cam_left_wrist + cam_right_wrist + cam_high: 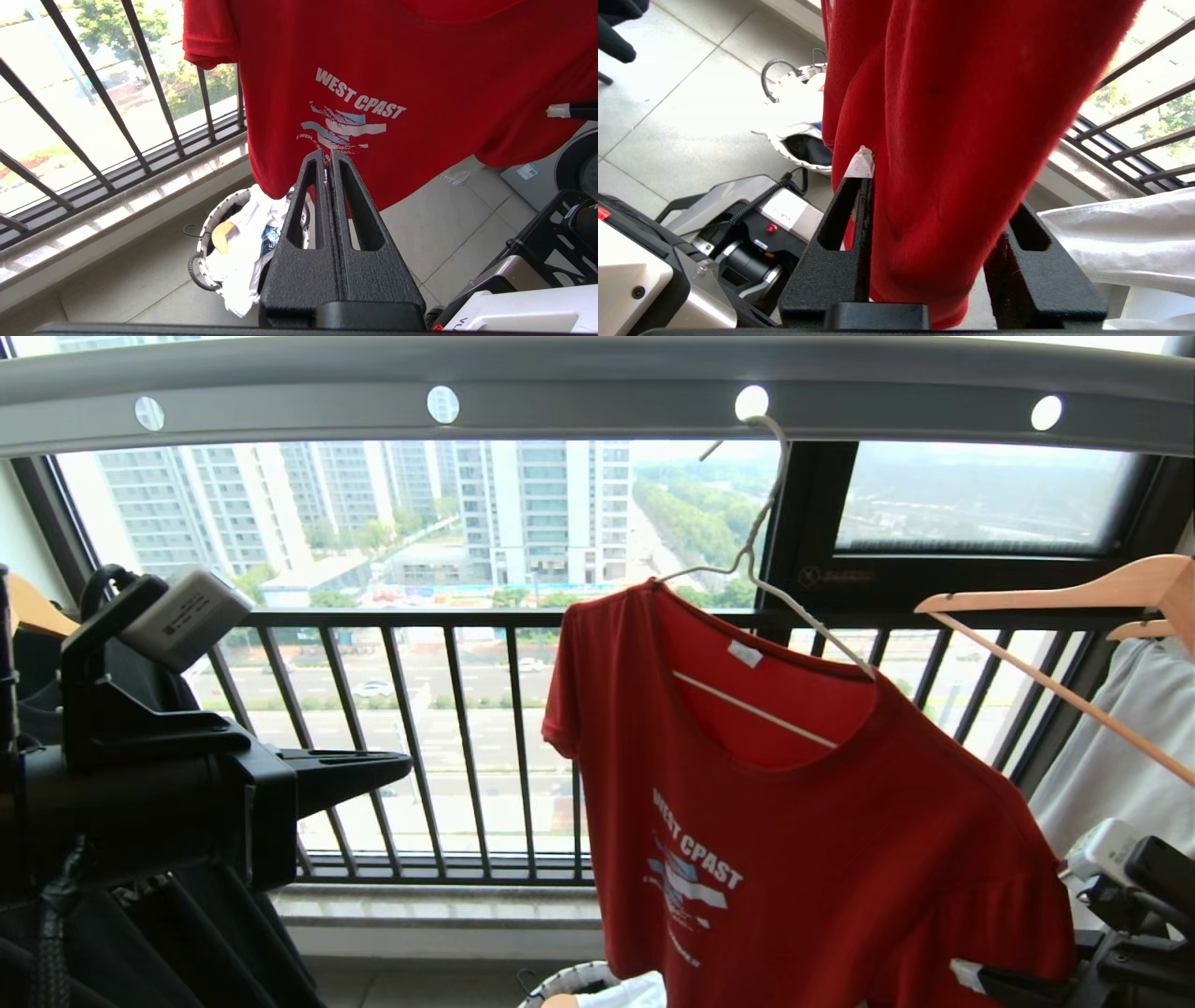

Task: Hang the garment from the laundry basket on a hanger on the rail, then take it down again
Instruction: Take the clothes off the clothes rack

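Head view: the red T-shirt [803, 821] hangs on the wire hanger [761, 569], hooked in a hole of the grey rail [597, 392]. Left wrist view: the left gripper [328, 156] is raised level, clenched empty, over the laundry basket [205, 242]. Right wrist view: the right gripper [941, 186] stands parted around the shirt's fabric

Daylit balcony railing [448, 737], grey floor tiles [467, 224], perhaps hazy.

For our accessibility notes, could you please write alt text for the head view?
A red T-shirt hangs tilted on a thin white wire hanger hooked into a hole of the grey rail before a black balcony railing. The shut left gripper hovers left of it.
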### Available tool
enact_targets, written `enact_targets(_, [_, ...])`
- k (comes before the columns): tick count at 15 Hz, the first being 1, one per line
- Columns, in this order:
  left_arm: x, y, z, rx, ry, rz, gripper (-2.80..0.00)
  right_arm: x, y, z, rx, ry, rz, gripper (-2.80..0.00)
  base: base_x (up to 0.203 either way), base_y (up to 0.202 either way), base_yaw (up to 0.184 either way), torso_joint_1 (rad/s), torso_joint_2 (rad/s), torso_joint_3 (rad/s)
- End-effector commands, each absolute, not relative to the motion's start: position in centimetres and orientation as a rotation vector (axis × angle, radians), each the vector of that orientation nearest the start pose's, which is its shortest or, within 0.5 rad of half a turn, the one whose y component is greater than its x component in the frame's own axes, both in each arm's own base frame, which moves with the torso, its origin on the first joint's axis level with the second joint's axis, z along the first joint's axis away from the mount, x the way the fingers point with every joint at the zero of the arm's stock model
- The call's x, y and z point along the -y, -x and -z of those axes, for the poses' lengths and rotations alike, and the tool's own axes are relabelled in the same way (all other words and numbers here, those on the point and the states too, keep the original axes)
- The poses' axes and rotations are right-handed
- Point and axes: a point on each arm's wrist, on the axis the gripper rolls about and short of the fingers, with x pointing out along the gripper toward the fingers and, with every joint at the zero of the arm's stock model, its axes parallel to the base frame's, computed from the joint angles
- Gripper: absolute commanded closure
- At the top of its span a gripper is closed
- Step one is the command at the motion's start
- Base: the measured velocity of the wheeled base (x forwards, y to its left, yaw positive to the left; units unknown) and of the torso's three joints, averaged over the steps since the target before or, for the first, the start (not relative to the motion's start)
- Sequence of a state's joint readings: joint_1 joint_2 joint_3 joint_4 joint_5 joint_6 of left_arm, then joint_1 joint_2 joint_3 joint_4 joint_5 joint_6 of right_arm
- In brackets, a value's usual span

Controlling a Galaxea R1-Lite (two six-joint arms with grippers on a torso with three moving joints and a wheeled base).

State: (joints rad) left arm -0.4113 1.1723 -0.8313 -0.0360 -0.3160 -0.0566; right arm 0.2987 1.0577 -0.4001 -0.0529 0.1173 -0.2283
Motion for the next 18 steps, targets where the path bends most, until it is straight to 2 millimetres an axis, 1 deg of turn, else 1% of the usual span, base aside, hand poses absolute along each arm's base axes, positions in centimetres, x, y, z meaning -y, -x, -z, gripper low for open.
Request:
enact_targets(1, [7.5,-15.4,-25.8,-0.336,0.041,0.714,0.0,-3.4,-10.2,-16.6,-0.489,0.27,-0.473,-2.8,0.0,0.0,0.0,0.0,0.0,0.0])
enact_targets(6, [7.5,-15.3,-25.8,-0.334,0.041,0.718,0.0,-2.4,-6.6,-19.8,-0.335,0.236,-0.513,-2.8,0.0,0.0,0.0,0.0,0.0,0.0])
enact_targets(9, [7.0,-14.3,-25.6,-0.325,0.04,0.727,0.0,-1.8,-4.3,-21.3,-0.255,0.168,-0.494,-2.8,0.0,0.0,0.0,0.0,0.0,0.0])
enact_targets(10, [7.0,-14.1,-25.4,-0.332,0.041,0.729,0.0,-1.5,-3.5,-21.6,-0.232,0.144,-0.49,0.0,0.0,0.0,0.0,0.0,0.0,0.0])
enact_targets(12, [6.9,-13.6,-24.6,-0.354,0.039,0.734,0.0,-1.0,-1.8,-22.1,-0.194,0.108,-0.484,0.0,0.0,0.0,0.0,0.0,0.0,0.0])
enact_targets(14, [6.0,-11.7,-24.4,-0.32,0.04,0.735,0.0,-0.4,0.0,-22.7,-0.126,0.095,-0.465,0.0,0.0,0.0,0.0,0.0,0.0,0.0])
enact_targets(16, [4.8,-8.9,-24.1,-0.26,0.045,0.74,0.0,0.1,1.5,-22.8,-0.063,0.075,-0.42,0.0,0.0,0.0,0.0,0.0,0.0,0.0])
enact_targets(18, [3.3,-5.6,-23.4,-0.174,0.053,0.736,0.0,0.3,2.6,-22.8,-0.021,0.021,-0.342,0.0,0.0,0.0,0.0,0.0,0.0,0.0])
